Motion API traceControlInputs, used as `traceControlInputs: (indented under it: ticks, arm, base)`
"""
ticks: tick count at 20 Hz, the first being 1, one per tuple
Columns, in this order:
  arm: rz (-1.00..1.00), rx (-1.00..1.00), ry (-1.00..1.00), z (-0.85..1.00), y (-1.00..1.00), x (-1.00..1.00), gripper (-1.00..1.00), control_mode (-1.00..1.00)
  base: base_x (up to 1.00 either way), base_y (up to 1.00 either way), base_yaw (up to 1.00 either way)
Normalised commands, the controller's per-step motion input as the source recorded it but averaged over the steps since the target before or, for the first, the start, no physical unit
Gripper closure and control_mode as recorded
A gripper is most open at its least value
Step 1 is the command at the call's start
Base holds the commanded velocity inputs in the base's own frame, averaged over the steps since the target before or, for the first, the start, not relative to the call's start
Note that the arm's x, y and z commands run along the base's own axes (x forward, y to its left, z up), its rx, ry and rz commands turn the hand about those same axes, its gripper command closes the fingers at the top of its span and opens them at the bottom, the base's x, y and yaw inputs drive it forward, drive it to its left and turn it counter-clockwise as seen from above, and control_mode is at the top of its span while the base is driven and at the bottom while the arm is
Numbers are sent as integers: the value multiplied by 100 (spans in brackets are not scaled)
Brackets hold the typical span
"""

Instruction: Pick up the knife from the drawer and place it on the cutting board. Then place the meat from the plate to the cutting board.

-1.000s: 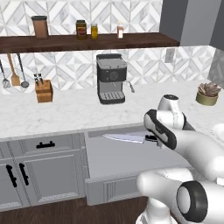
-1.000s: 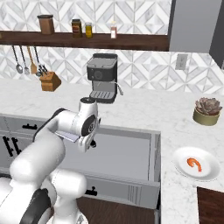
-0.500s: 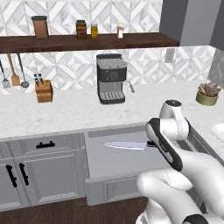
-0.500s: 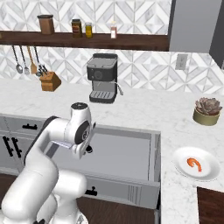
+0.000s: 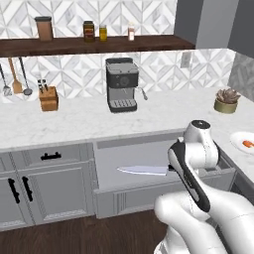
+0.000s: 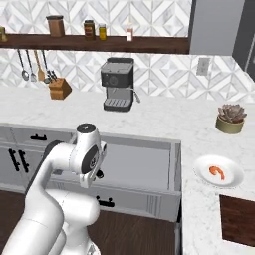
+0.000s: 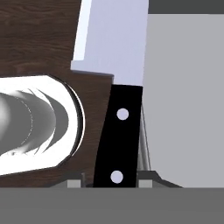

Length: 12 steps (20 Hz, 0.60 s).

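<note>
The gripper (image 7: 116,181) is closed tight on the black handle of the knife (image 7: 119,131), its fingers (image 7: 148,178) pinching the handle near the butt; the blade (image 5: 144,170) is jutting out sideways over the open drawer (image 5: 149,196), seemingly clear of its floor. The step in hand looks like carrying the knife out and across to the cutting board (image 6: 238,219); to do it well, I judge the arm should be swinging right, as the blade is already above the drawer's walls, keeping the blade level so the long lever is not twisting in the grip. The board is lying at the near right corner of the marble counter (image 6: 169,119); the plate (image 6: 219,172) with the meat (image 6: 216,172) is sitting just behind it, so the knife should be coming down on bare board, away from the plate. Elsewhere a coffee machine (image 5: 121,84), a knife block (image 5: 48,96), and a potted succulent (image 6: 230,118) are standing along the tiled wall.
</note>
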Motion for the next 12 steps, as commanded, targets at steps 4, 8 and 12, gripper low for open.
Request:
traceControlInputs:
  ticks: [4, 8, 12]
  arm:
    - [0, 0, 0, 0, 0, 0, 100, 100]
    - [0, 0, 0, 0, 0, 0, 100, 100]
    - [0, 0, 0, 0, 0, 0, 100, 100]
  base:
    - [-3, 4, -35]
    - [5, 6, -54]
    - [3, 0, -61]
